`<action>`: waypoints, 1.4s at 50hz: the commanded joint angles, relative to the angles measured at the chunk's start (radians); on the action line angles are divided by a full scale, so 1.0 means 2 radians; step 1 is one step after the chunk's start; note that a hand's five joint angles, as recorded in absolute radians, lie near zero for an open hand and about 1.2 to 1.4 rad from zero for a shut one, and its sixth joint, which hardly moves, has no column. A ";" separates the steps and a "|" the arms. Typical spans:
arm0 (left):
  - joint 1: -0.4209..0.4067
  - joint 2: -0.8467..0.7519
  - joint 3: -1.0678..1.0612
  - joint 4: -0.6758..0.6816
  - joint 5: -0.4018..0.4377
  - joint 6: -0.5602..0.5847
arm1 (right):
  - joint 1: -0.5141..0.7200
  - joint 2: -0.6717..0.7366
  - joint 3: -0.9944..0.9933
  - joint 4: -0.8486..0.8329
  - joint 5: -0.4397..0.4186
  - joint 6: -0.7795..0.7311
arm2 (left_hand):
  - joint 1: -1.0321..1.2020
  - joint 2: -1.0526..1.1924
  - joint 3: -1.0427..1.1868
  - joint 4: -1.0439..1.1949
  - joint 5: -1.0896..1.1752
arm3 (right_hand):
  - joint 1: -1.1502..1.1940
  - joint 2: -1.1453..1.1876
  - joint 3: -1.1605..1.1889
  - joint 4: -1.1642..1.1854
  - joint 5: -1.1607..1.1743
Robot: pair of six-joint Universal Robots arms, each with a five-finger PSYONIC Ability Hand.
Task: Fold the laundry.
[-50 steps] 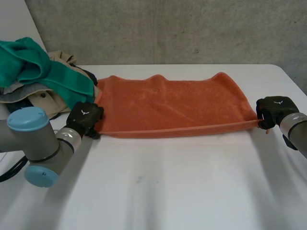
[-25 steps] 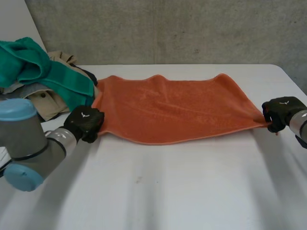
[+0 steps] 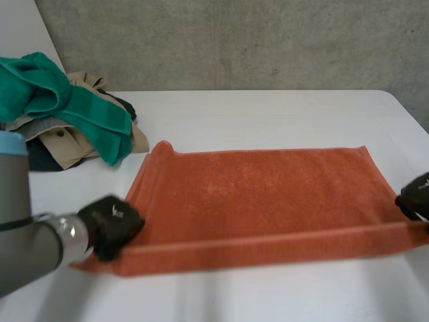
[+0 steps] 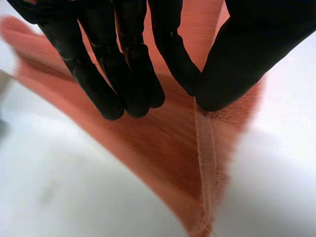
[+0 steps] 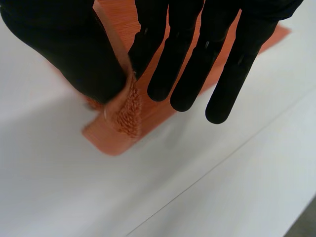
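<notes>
1. Across the lower middle of the head view, the orange towel (image 3: 261,194) lies spread on the white tabletop (image 3: 268,114), its long sides running left to right. A raised ridge runs along its near long side from one hand to the other.
2. At the lower left, the left hand (image 3: 110,225) sits on the towel's near left corner. In the left wrist view its thumb (image 4: 232,69) presses the cloth against the nearest of the fingers (image 4: 128,74), so the hand pinches the towel, and the hem runs away from the thumb tip.
3. At the right edge of the frame, the right hand (image 3: 415,201) is at the near right corner. In the right wrist view its thumb clamps a bunched bit of that corner against one finger, while the other fingers reach out straight over the cloth.
4. The towel's far long edge lies straight and flat. Its far left corner (image 3: 161,146) is curled up in a small roll.
5. Bare tabletop stretches from the far edge to the back of the table, under the grey concrete wall (image 3: 234,40). A narrow bare strip shows in front of the near edge, along the bottom of the frame.
6. At the upper left stands a pile of laundry (image 3: 40,131). A green cloth (image 3: 74,100) drapes over a beige garment (image 3: 67,144) and some darker pieces. The pile is near the curled corner but apart from it, with bare tabletop between.
</notes>
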 commanded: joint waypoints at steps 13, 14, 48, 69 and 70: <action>-0.019 -0.114 0.411 0.248 -0.060 -0.097 | 0.081 0.002 -0.178 -0.419 0.065 0.300 | 0.113 0.101 0.105 0.101 0.119 | 0.127 0.108 0.104 0.101 0.116; -0.020 -0.103 0.431 0.270 -0.061 -0.116 | 0.082 -0.011 -0.192 -0.454 0.085 0.337 | 0.113 0.101 0.105 0.101 0.119 | 0.127 0.108 0.104 0.101 0.116; -0.053 -0.157 0.177 0.333 -0.009 -0.220 | 0.112 -0.069 -0.083 -0.387 0.005 0.395 | -0.498 -0.509 -0.506 -0.510 -0.492 | 0.127 0.108 0.104 0.101 0.116; -0.122 -0.268 0.337 0.289 -0.092 -0.333 | 0.265 -0.249 -0.123 -0.297 -0.015 0.418 | -0.498 -0.509 -0.506 -0.510 -0.492 | 0.127 0.108 0.104 0.101 0.116; -0.126 -0.278 0.349 0.282 -0.092 -0.342 | 0.276 -0.261 -0.125 -0.293 -0.018 0.418 | -0.498 -0.509 -0.506 -0.510 -0.492 | 0.127 0.108 0.104 0.101 0.116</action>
